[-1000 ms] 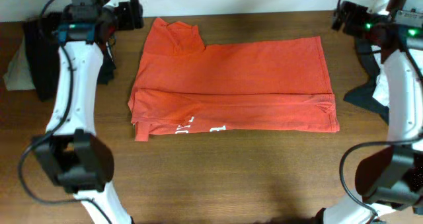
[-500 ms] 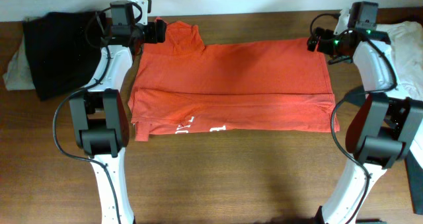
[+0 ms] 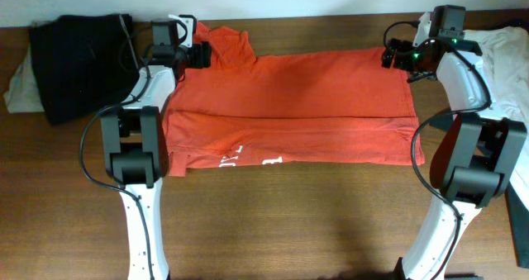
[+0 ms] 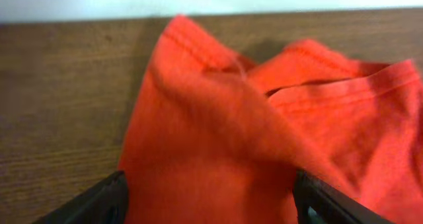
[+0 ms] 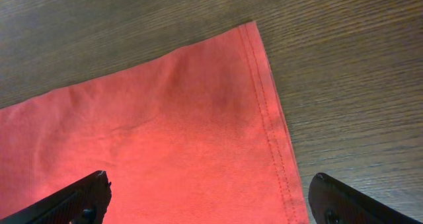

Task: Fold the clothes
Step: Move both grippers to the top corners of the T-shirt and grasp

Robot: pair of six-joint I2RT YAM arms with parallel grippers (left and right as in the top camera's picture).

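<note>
The orange-red T-shirt [image 3: 289, 106] lies flat on the table, its front edge folded back so white lettering [image 3: 233, 158] shows. My left gripper [image 3: 203, 55] is open over the shirt's far left corner, where a sleeve is bunched [image 4: 218, 131]. My right gripper [image 3: 392, 59] is open over the far right hem corner [image 5: 254, 72]. In both wrist views the fingers straddle the fabric without pinching it.
A black garment [image 3: 83, 61] lies at the far left over a white one [image 3: 18, 90]. A white garment [image 3: 508, 57] lies at the far right. Bare wooden table [image 3: 289, 222] runs along the front. A white wall borders the far edge.
Both arms came in from the table's outer corners to the shirt's far corners. The left gripper has edged further right onto the sleeve; the right has barely moved in the last half second.
</note>
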